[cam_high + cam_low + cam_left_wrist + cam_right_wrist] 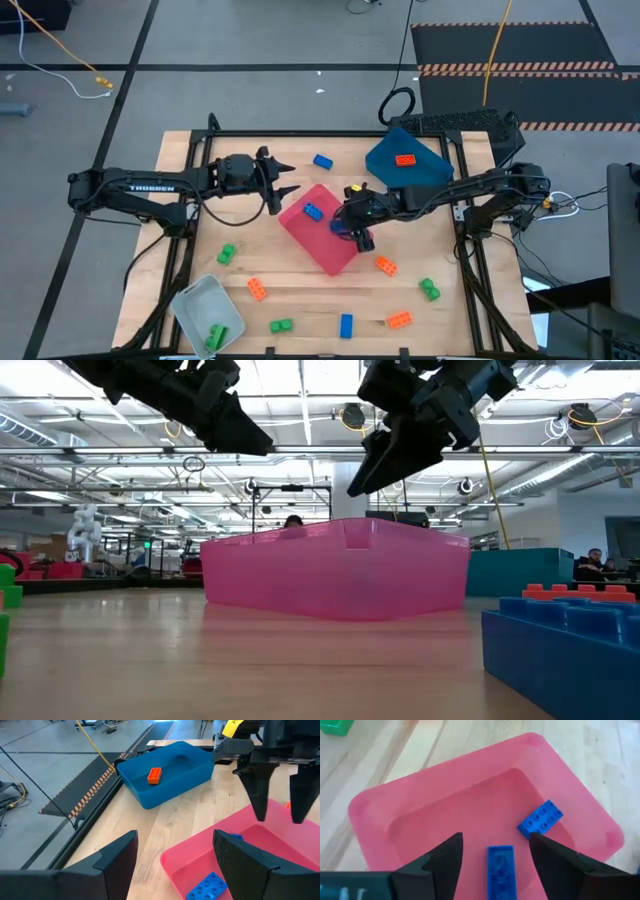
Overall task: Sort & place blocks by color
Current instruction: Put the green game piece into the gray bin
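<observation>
Blue brick (500, 870) between right gripper (495, 855) fingers – spread, not touching – long axis parallel w/ fingers.

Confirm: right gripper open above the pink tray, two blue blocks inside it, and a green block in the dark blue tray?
One slip: the block in the dark blue tray is an orange block, not green, as the left wrist view shows. The rest holds: the right gripper is open over the pink tray, and two blue blocks show inside it in the right wrist view.

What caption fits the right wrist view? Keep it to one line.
Open right claw above the pink tray, two blue blocks inside.
</observation>
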Robot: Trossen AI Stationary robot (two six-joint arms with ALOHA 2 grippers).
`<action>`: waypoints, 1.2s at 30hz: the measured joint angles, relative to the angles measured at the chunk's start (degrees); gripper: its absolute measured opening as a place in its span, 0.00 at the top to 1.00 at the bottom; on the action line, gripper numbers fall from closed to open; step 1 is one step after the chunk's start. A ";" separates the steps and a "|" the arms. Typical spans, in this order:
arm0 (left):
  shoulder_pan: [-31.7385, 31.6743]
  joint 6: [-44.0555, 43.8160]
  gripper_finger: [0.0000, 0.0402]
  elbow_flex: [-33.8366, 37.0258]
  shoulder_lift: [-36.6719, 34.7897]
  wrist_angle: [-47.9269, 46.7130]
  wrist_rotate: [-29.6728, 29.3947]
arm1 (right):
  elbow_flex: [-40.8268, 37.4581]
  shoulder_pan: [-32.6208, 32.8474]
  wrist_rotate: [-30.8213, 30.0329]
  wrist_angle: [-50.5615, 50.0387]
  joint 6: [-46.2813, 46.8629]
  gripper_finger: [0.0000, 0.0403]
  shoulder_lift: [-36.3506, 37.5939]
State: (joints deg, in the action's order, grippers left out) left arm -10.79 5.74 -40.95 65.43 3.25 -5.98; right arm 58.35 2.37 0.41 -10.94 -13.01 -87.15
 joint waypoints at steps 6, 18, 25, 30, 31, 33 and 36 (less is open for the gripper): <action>0.00 0.00 0.36 0.00 0.00 0.00 0.02 | 0.02 -0.04 -5.03 -3.76 1.83 0.44 0.80; 0.00 0.00 0.36 0.00 0.01 0.07 0.02 | -0.02 0.05 -8.25 -14.91 9.61 0.44 2.28; 0.00 0.00 0.36 0.00 0.02 0.25 0.02 | -0.78 -0.02 -10.89 -14.60 9.37 0.46 6.98; 0.00 0.00 0.36 0.00 0.02 0.32 0.00 | -4.65 -0.02 -10.90 -14.88 11.44 0.47 12.59; 0.00 -0.06 0.36 0.00 0.01 0.35 0.01 | -5.39 -0.02 -10.91 -14.89 12.40 0.47 13.96; 0.00 -1.13 0.36 0.00 0.01 0.33 0.02 | -7.22 -0.02 -10.91 -14.72 15.04 0.47 16.69; 0.00 -3.61 0.36 0.00 0.02 0.37 0.04 | -10.85 -0.02 -10.91 -14.99 18.98 0.47 20.21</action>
State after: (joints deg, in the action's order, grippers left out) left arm -10.79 2.13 -40.95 65.45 3.62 -5.93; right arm 47.50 2.35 -10.50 -25.92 5.97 -66.94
